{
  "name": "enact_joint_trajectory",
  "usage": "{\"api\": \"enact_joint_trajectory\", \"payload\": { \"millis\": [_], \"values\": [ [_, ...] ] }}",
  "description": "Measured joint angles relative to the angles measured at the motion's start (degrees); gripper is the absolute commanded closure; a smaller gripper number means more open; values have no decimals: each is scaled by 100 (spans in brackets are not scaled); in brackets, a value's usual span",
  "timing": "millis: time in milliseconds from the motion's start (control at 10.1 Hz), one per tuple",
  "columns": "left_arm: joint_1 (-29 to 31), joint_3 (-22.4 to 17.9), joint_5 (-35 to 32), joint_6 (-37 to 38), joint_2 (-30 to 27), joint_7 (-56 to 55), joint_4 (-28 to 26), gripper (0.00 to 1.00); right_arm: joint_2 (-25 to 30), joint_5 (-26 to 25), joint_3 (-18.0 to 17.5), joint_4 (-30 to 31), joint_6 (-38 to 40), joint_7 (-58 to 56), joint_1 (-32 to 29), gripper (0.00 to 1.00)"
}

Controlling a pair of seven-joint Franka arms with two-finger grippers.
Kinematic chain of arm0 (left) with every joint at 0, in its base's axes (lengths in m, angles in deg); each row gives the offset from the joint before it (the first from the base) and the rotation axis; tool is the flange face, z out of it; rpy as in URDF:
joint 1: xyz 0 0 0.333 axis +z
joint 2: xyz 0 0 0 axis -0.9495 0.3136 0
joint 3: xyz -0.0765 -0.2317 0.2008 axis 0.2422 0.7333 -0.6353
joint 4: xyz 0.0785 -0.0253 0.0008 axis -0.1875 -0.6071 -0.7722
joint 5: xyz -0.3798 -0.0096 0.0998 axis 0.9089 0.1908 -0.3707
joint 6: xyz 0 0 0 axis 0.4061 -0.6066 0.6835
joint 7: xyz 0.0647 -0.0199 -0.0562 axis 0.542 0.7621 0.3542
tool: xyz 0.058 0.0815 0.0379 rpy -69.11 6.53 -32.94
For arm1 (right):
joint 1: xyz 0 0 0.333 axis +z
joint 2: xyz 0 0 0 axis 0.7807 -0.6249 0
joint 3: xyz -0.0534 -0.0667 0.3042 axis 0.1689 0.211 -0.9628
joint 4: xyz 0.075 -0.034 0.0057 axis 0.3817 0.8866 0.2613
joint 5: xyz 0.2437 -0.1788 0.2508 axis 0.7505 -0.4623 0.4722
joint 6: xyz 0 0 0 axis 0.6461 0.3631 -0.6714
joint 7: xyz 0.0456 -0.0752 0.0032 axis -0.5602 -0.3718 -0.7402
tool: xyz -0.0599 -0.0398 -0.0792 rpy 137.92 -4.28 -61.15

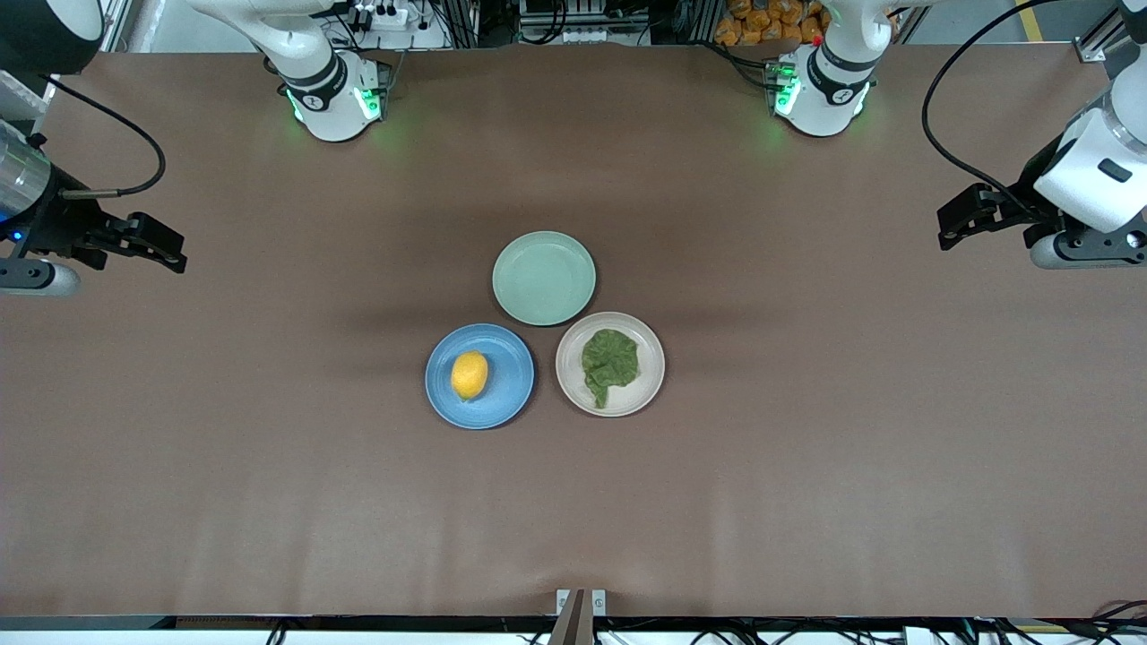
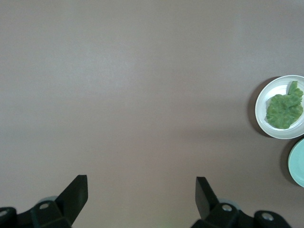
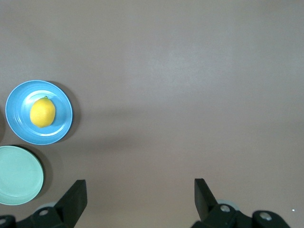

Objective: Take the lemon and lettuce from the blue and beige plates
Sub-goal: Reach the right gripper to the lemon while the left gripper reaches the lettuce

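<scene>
The yellow-orange lemon (image 1: pixel 470 374) (image 3: pixel 42 112) lies on the blue plate (image 1: pixel 511 394) (image 3: pixel 19 118). Beside it, toward the left arm's end, the wrinkled green lettuce (image 1: pixel 610 362) (image 2: pixel 284 110) lies on the beige plate (image 1: pixel 570 358) (image 2: pixel 264 102). My right gripper (image 1: pixel 172 247) (image 3: pixel 140 190) hangs open and empty over bare table at the right arm's end. At the left arm's end my left gripper (image 1: pixel 948 226) (image 2: pixel 141 187) is open too, with nothing between its fingers. Both are well apart from the plates.
An empty mint-green plate (image 1: pixel 544 278) (image 2: pixel 298 164) (image 3: pixel 19 175) sits farther from the front camera, touching the gap between the two other plates. Brown table surface (image 1: pixel 806 466) spreads wide around the plate cluster. The arm bases stand along the table's edge.
</scene>
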State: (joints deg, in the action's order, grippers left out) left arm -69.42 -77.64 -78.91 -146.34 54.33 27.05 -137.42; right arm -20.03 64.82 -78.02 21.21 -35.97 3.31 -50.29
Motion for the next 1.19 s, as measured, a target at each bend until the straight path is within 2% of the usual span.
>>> {"api": "enact_joint_trajectory", "payload": {
  "millis": [495,693,891,1188],
  "values": [
    [-54,71,196,-36,68,-25,-7,0,-4,25,-14,9,-29,2,24,0],
    [-397,194,285,-507,377,-508,-49,0,-114,291,-51,75,-329,245,153,0],
    [-1039,244,286,-1159,925,-1317,-125,0,-522,425,-65,150,-970,543,357,0],
    [-1830,260,284,-2337,1689,-2427,-518,0,-1604,448,-295,209,-2063,1499,796,0]
  ]
}}
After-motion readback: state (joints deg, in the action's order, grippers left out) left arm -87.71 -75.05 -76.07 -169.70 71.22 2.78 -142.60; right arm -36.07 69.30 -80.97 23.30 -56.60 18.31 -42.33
